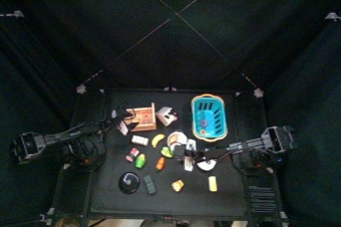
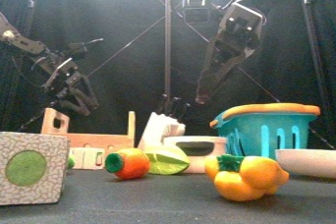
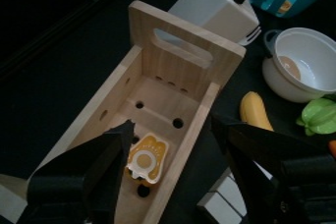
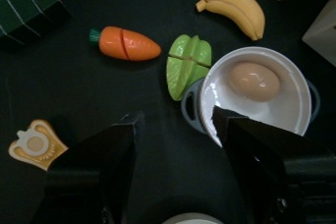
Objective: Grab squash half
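Top view: left gripper (image 1: 118, 126) sat at the wooden crate (image 1: 140, 118). Right gripper (image 1: 178, 154) hung near the white bowl. I could not pick out the squash half here.

Front view: crate at left behind the carrot (image 2: 129, 163); both arms hung behind.

Left wrist view: squash half (image 3: 147, 157) lay on the crate's floor, between my jaws, which stood wide apart and gripped nothing.

Right wrist view: jaws wide apart and empty over the white bowl (image 4: 269, 95) with its egg (image 4: 252, 79). A similar pale cut piece (image 4: 35, 144) lay on the table.
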`<state>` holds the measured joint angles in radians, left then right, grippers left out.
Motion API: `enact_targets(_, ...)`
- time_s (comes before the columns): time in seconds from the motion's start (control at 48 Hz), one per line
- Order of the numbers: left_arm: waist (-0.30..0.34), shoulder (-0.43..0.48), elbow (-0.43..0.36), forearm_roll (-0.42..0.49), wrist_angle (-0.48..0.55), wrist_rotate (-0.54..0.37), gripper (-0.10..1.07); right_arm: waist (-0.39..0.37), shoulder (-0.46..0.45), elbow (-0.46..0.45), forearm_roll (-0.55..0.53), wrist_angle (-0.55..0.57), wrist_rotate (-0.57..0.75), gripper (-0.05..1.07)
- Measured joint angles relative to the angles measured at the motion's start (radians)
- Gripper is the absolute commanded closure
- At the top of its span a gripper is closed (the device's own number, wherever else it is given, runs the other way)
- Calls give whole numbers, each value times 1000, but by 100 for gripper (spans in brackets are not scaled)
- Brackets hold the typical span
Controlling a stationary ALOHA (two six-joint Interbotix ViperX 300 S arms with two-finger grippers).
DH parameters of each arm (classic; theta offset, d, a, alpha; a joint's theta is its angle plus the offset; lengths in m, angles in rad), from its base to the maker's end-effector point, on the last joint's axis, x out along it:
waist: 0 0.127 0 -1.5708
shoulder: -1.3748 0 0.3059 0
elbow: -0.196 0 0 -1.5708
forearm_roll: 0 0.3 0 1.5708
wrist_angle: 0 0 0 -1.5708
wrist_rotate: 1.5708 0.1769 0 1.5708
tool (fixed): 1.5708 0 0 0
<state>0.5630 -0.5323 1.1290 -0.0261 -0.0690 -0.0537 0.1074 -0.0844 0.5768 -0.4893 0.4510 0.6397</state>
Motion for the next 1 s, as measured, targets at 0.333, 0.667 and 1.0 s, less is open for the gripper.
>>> enact_targets(0.333, -14, -54, 18, 0, -2, 2, 1, 5, 35, 0, 41, -2, -9, 11)
enact_targets(0.667, -245, -146, 64, -2, 5, -2, 1, 198, 94, 2, -5, 11, -12, 12)
enact_targets(1.0, -459, -155, 84, -64, -29, -3, 1, 291, 147, -23, -6, -5, -5, 12)
